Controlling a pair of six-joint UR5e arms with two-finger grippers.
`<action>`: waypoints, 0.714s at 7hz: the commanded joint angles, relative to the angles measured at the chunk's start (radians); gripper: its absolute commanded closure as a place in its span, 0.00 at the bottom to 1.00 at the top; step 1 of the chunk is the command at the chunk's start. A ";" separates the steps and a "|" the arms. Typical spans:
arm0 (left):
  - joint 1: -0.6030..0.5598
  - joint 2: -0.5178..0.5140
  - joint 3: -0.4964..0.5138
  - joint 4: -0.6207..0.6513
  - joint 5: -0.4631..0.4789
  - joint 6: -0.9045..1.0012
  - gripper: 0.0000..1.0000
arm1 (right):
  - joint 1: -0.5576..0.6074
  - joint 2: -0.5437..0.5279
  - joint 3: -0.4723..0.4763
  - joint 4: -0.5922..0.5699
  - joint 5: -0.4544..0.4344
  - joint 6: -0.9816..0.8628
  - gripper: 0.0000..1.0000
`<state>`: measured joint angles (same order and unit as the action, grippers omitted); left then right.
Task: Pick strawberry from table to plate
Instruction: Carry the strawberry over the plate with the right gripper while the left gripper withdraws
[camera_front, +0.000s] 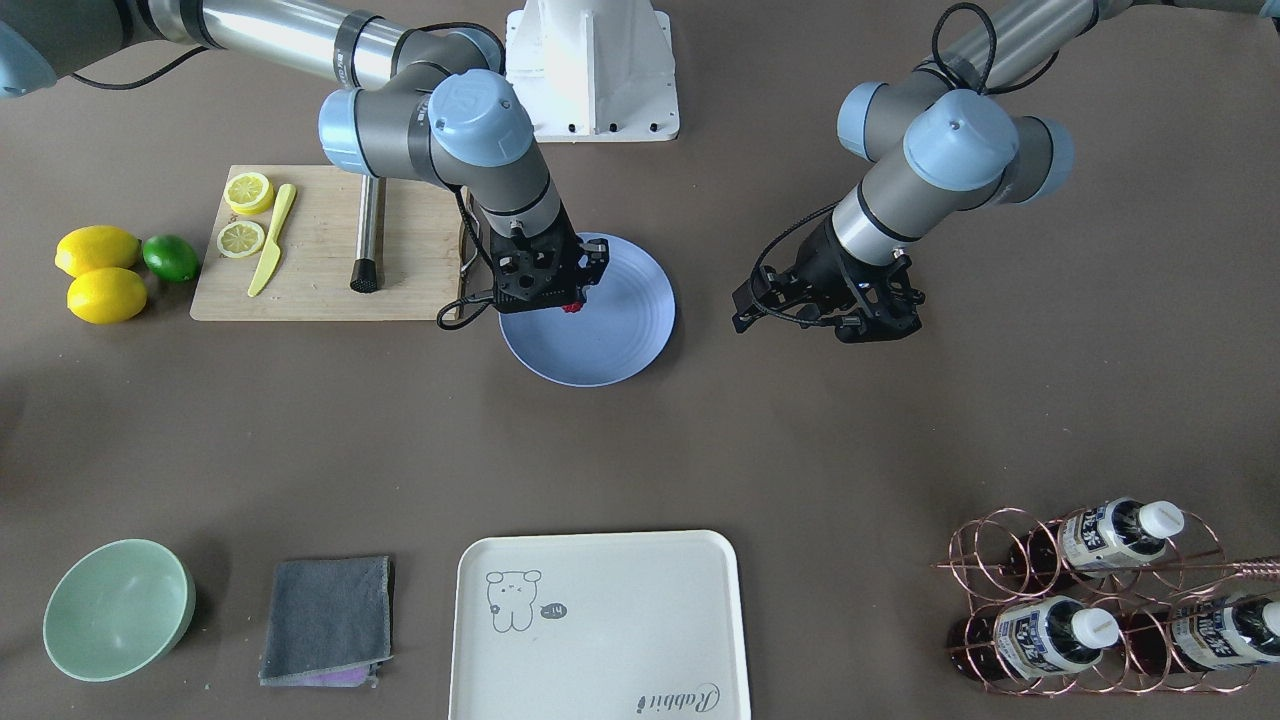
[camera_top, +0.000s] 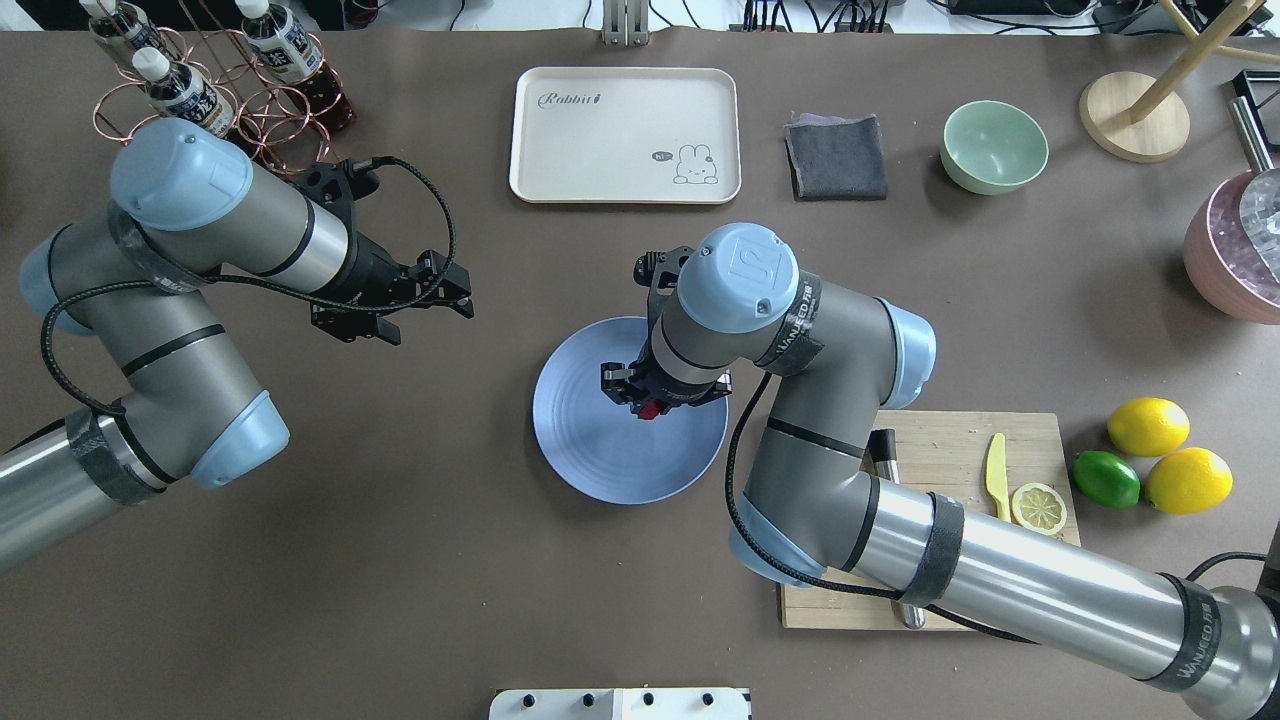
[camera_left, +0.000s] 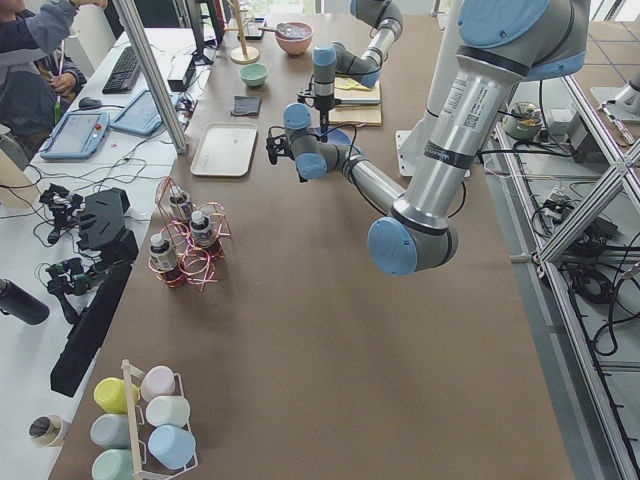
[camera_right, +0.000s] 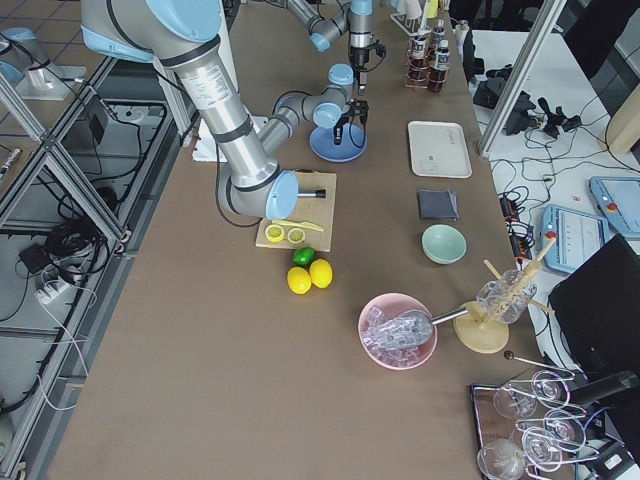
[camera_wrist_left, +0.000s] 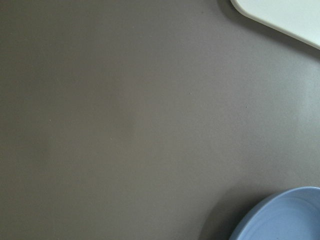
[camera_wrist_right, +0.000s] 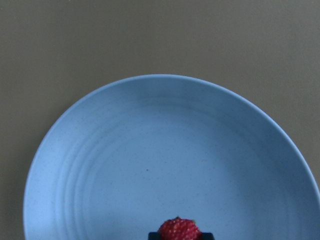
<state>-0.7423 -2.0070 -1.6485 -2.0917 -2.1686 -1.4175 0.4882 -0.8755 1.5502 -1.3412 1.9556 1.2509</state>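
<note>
Red strawberry (camera_wrist_right: 179, 230) bumps over plate (camera_wrist_right: 125, 160), wrist view only.

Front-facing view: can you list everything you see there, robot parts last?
strawberry: one, red, in the right gripper over the plate
plate: one, blue, middle of the table
lemons: two, yellow, beside the lime
lime: one, green, by the cutting board
cutting board: one, wooden, holding two lemon slices, yellow knife, metal rod
bowl: one, mint green, far from the robot
cloth: one, grey, between bowl and tray
tray: one, cream, far side
bottles: three, white-capped, in a copper rack
right gripper: one, black, shut on the strawberry
left gripper: one, black, open over bare table
</note>
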 joint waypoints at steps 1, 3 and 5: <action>-0.002 0.010 -0.005 0.001 0.000 0.000 0.03 | -0.016 0.001 -0.009 0.001 -0.020 0.002 1.00; 0.000 0.010 -0.007 -0.001 0.001 0.000 0.03 | -0.017 0.003 -0.009 0.002 -0.020 0.002 0.01; -0.003 0.011 -0.025 0.001 0.001 0.000 0.03 | 0.013 0.004 0.008 0.001 -0.003 -0.008 0.00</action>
<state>-0.7439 -1.9968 -1.6617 -2.0912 -2.1677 -1.4180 0.4798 -0.8724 1.5484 -1.3396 1.9399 1.2487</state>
